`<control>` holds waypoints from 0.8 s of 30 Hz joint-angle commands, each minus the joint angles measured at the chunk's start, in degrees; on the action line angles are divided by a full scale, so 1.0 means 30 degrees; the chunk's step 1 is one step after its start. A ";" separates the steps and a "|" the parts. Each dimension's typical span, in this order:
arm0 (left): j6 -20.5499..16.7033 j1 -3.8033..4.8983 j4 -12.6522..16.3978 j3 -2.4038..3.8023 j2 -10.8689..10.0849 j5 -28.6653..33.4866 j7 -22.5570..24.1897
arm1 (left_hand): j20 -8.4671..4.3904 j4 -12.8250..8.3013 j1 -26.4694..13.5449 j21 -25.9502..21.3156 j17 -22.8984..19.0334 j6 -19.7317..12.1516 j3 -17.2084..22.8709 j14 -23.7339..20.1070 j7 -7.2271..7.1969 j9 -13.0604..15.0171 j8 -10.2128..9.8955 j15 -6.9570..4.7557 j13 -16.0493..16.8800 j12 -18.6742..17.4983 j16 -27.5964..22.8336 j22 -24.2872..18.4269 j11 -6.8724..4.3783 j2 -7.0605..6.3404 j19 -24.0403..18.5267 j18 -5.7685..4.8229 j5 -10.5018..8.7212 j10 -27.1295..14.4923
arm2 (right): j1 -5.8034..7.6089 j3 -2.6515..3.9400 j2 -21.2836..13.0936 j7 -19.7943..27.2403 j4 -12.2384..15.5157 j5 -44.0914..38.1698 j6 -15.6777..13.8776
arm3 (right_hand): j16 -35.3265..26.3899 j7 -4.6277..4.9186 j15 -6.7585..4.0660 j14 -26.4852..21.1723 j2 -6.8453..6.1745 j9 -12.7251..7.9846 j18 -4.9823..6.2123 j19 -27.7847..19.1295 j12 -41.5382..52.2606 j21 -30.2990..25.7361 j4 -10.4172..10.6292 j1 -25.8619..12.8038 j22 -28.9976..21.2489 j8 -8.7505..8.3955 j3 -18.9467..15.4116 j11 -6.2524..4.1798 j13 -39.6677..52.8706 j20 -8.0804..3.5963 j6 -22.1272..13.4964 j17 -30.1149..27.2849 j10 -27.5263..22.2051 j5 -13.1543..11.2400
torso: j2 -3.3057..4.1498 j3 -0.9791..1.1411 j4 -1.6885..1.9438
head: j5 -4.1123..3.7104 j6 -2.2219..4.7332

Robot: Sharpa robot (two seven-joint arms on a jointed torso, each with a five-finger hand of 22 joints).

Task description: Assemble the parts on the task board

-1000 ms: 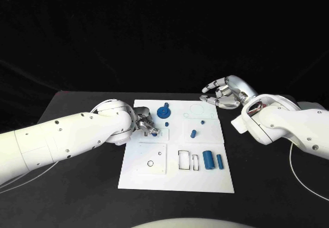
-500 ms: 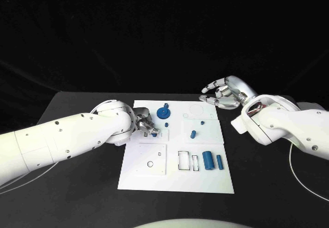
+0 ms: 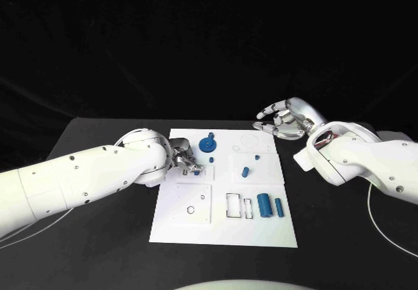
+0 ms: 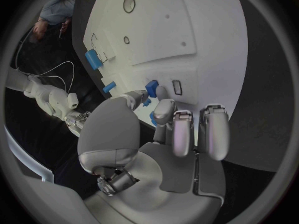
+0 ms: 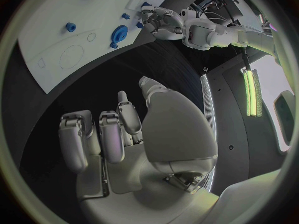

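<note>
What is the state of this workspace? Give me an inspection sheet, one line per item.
Surface: black table, with the white board in its middle.
Job's things: blue gear at the board's far end; two blue cylinders side by side near the right edge; small blue piece mid-board.
Clutter: nothing seen.
Hands: left hand over the board's left edge with a small blue part at its fingertips, grip unclear; right hand off the board's far right corner, fingers apart, holding nothing.
Cables: thin white cable on the table under the right arm.
Surroundings: dark backdrop.
</note>
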 commanded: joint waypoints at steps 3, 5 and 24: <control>-0.0062 -0.0058 0.0241 0.0034 -0.0069 0.0291 0.0004 | -0.0106 0.0012 -0.0199 0.0058 0.5031 0.0063 -0.0205 0.2021 0.0123 0.0022 -0.0042 -0.0090 -0.0014 0.0096 0.0121 0.0995 0.0035 -0.0015 0.0431 -0.0172 -0.0158 0.0107 | -0.0010 0.0001 0.0023 0.0198 -0.0009 -0.0044 -0.0050 | -0.0128 0.0047 -0.0083 0.1638 0.0046 0.0005 0.0020 0.1739 -0.0079 -0.0144 0.0039 -0.0224 0.4688 0.0112 -0.0053 0.0022 0.0118 -0.0128 -0.0144 0.3775 -0.0189 -0.0107 | 0.0010 0.0008 -0.0008 | -0.0013 0.0039; -0.0124 -0.0060 0.0309 0.0089 -0.0111 0.0322 0.0010 | -0.0107 0.0024 -0.0244 0.0055 0.5031 0.0063 -0.0254 0.2021 0.0129 0.0023 -0.0054 -0.0086 -0.0040 0.0075 0.0121 0.0992 0.0038 0.0018 0.0429 -0.0171 -0.0180 0.0093 | -0.0011 0.0001 0.0026 0.0208 -0.0015 -0.0037 -0.0072 | -0.0128 0.0047 -0.0083 0.1638 0.0046 0.0005 0.0020 0.1739 -0.0079 -0.0144 0.0039 -0.0224 0.4688 0.0112 -0.0053 0.0022 0.0118 -0.0128 -0.0144 0.3775 -0.0189 -0.0107 | 0.0017 0.0000 -0.0001 | -0.0014 0.0072; -0.0321 0.0211 0.1356 0.1160 -0.0941 0.0694 0.0083 | -0.0112 -0.0011 -0.0274 -0.0034 0.5031 -0.0058 -0.0435 0.2021 0.0163 0.0030 -0.0137 -0.0067 -0.0229 -0.0097 0.0121 0.0822 0.0069 0.0032 0.0358 -0.0134 -0.0199 -0.0052 | -0.0039 0.0000 0.0057 0.0294 -0.0244 0.0084 -0.0161 | -0.0157 0.0050 -0.0081 0.1624 0.0051 0.0002 0.0028 0.1723 -0.0084 -0.0177 0.0059 -0.0378 0.4668 0.0123 -0.0096 0.0029 0.0113 -0.0127 -0.0186 0.3733 -0.0195 -0.0123 | 0.0010 0.0014 0.0008 | -0.0075 0.0388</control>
